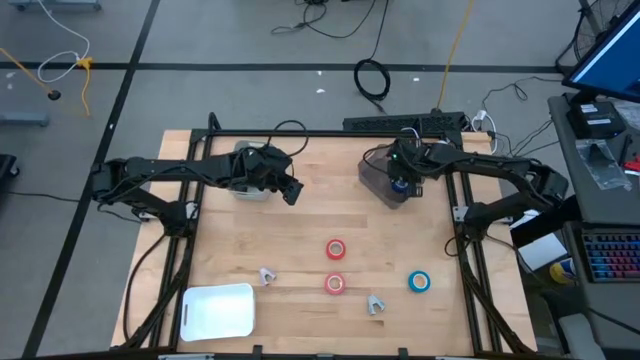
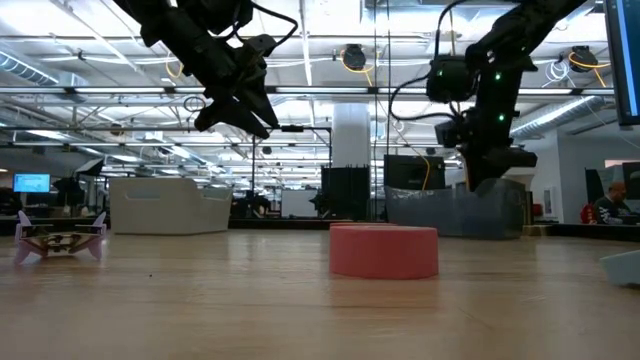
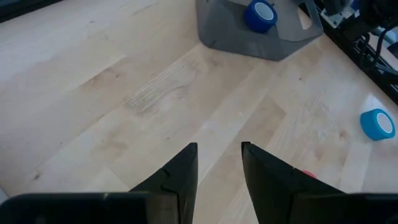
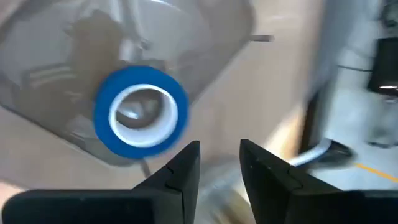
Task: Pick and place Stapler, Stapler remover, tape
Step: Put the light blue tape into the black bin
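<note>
From above, I am holding the right gripper (image 1: 402, 186) over the grey bin (image 1: 376, 180) at the surface's back, while the left gripper (image 1: 291, 192) is waiting near the white bin (image 1: 247, 189). Through the right wrist camera, my jaws are standing slightly apart and empty, and a blue tape roll (image 4: 141, 110) is lying in the bin. I judge this drop finished, so next I am aiming for the red rolls (image 1: 336, 249) or the other blue roll (image 1: 419, 282) up front.

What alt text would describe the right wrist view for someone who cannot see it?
A blue tape roll with a white core lies inside a grey translucent plastic bin on the wooden table. The right gripper hangs above it, jaws slightly apart, holding nothing.
</note>
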`<action>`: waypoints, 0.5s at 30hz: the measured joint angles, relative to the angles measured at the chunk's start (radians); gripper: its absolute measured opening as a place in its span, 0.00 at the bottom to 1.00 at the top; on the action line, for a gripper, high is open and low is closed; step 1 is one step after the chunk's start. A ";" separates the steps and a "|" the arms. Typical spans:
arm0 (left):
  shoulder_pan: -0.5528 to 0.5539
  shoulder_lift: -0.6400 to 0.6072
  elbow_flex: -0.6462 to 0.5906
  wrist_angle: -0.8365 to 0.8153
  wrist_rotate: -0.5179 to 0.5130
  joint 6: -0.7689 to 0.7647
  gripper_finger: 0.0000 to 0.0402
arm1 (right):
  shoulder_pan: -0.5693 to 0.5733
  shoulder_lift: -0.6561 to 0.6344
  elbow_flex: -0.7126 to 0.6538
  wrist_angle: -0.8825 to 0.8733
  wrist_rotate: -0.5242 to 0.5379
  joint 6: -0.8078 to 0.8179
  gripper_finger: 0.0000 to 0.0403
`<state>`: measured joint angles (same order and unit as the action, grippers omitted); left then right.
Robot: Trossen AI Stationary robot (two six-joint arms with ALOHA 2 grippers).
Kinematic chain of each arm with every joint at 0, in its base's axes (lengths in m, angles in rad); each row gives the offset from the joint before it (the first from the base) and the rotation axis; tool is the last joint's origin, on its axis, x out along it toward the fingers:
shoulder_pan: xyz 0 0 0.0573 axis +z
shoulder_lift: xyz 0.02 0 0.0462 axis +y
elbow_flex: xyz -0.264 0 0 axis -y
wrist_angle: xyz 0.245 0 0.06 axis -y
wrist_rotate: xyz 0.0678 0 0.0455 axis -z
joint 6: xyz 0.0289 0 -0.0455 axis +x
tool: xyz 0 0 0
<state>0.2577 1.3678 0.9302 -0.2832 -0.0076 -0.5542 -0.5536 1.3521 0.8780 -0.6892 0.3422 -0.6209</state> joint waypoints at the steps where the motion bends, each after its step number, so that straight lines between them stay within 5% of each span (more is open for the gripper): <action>1: 0.000 0.000 0.000 0.000 0.002 0.000 0.32 | 0.007 -0.017 0.003 -0.004 0.022 -0.010 0.27; 9: 0.000 0.000 0.000 0.004 0.002 -0.004 0.32 | 0.140 -0.218 0.091 -0.004 0.043 0.021 0.27; 15: 0.000 0.000 0.000 0.037 0.002 -0.035 0.32 | 0.279 -0.407 0.120 -0.050 -0.264 0.211 0.27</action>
<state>0.2577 1.3678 0.9306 -0.2465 -0.0056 -0.5892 -0.2746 0.9447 0.9977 -0.7389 0.0786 -0.4104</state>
